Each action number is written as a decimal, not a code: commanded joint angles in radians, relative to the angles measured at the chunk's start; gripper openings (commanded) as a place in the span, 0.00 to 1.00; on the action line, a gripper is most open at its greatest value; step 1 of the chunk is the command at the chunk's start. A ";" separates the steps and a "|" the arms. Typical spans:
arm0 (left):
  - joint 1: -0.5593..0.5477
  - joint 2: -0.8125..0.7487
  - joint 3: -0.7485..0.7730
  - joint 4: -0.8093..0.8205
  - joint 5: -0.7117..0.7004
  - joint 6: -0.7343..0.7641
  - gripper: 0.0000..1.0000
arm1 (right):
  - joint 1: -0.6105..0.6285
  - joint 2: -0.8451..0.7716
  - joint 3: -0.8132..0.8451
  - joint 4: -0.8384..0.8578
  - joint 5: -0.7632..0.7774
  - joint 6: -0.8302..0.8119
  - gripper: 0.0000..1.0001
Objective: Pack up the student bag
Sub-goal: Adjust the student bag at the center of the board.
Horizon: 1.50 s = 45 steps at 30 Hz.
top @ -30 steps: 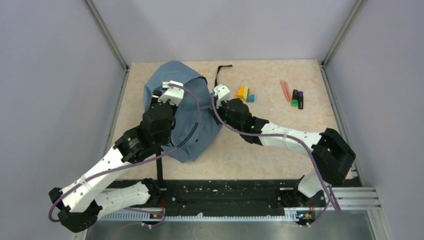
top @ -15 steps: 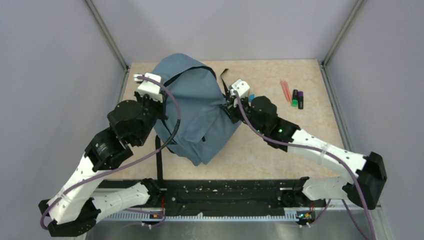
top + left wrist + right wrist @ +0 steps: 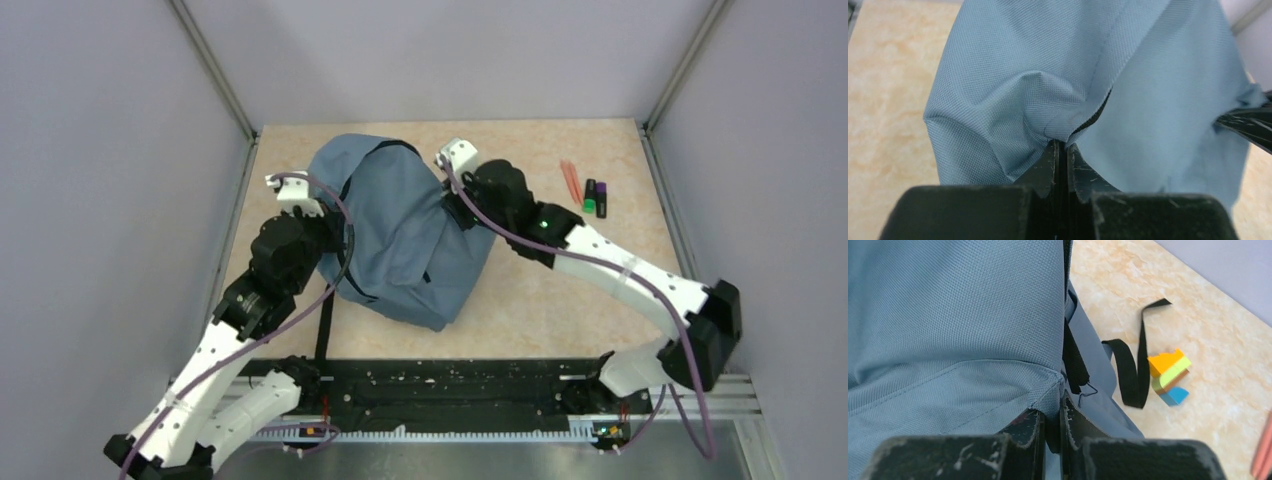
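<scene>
Bag [image 3: 410, 240]: where is it?

On the left half of the table [image 3: 560, 300]. It sits bunched up between the two grippers, and its near end rests on the tabletop.

What has the left gripper [image 3: 1061, 147] got?

Its jaws are pressed almost together on a fold of the bag's cloth, right where a dark seam opens. From above it sits at the bag's left edge.

And the right gripper [image 3: 1053, 407]?

It is at the bag's far right corner. The jaws are nearly closed and pinch the stitched corner seam between them.

Anything loose on the bag?

A black strap [image 3: 1128, 375] curls off it onto the table beside that corner.

And the smaller things?

A stack of blocks [image 3: 1168, 372], orange, green and blue, lies just past the strap and apart from the bag. Two markers [image 3: 595, 197], one purple and one green, lie side by side further right. Thin orange sticks [image 3: 572, 180] lie just left of them.
</scene>
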 commanded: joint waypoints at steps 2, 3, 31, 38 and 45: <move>0.231 -0.006 -0.138 0.069 0.265 -0.137 0.00 | -0.002 0.201 0.248 0.198 -0.091 0.023 0.00; 0.273 -0.004 -0.151 0.069 0.297 -0.136 0.00 | -0.001 0.241 0.256 0.232 -0.095 0.026 0.00; 0.418 -0.026 -0.248 0.019 0.480 -0.090 0.83 | 0.027 0.402 0.108 0.511 -0.267 0.174 0.71; 0.418 -0.083 -0.381 0.044 0.384 -0.179 0.85 | 0.027 0.252 -0.069 0.467 -0.110 0.181 0.75; 0.418 -0.152 -0.436 0.082 0.348 -0.207 0.77 | 0.027 0.236 -0.164 0.488 -0.137 0.258 0.76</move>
